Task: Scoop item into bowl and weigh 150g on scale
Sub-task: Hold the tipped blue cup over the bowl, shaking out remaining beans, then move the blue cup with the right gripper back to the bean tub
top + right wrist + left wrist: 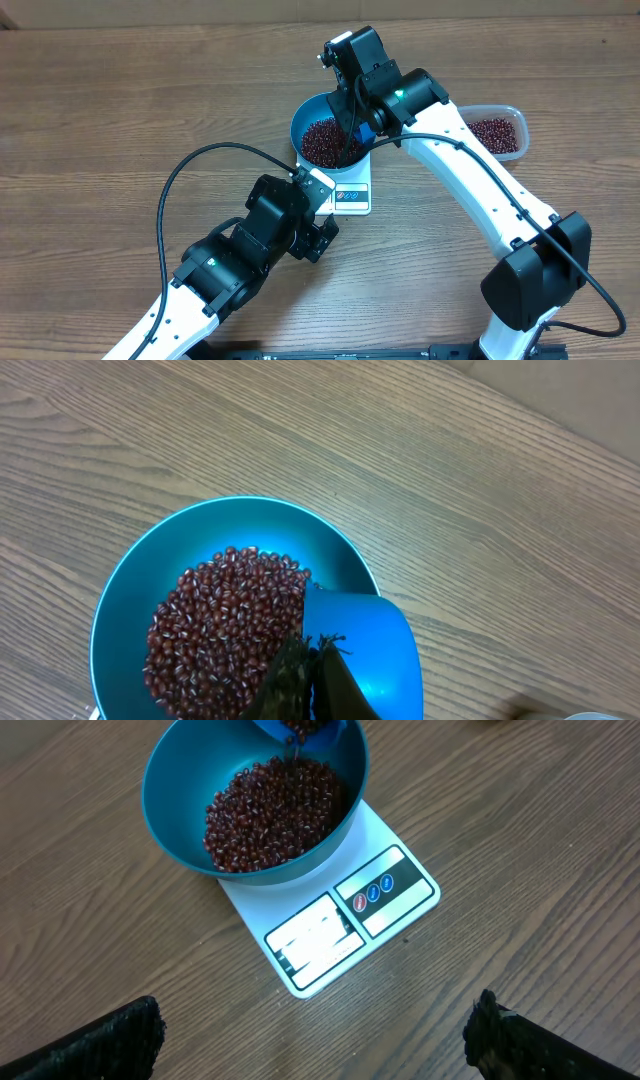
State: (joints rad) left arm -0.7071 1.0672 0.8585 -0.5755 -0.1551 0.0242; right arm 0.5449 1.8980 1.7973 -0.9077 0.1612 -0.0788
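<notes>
Beans (322, 142) lie in the blue bowl (300, 118); the bowl sits on the white scale (352, 196); the right claw (305, 680) is squeezed tight on a small blue scoop (365, 650), tipped over the bowl; the left claw (322, 238) is wide open near the scale and holds nothing; more beans lie in a tub (497, 133)

Beans (270, 815): dark red-brown. Bowl (170, 780): bright blue, plain. Scoop (365, 650): blue, plain. Scale (340, 925): white, with one red and two blue buttons (373, 893). Table (120, 100): brown, streaked wood grain.
</notes>
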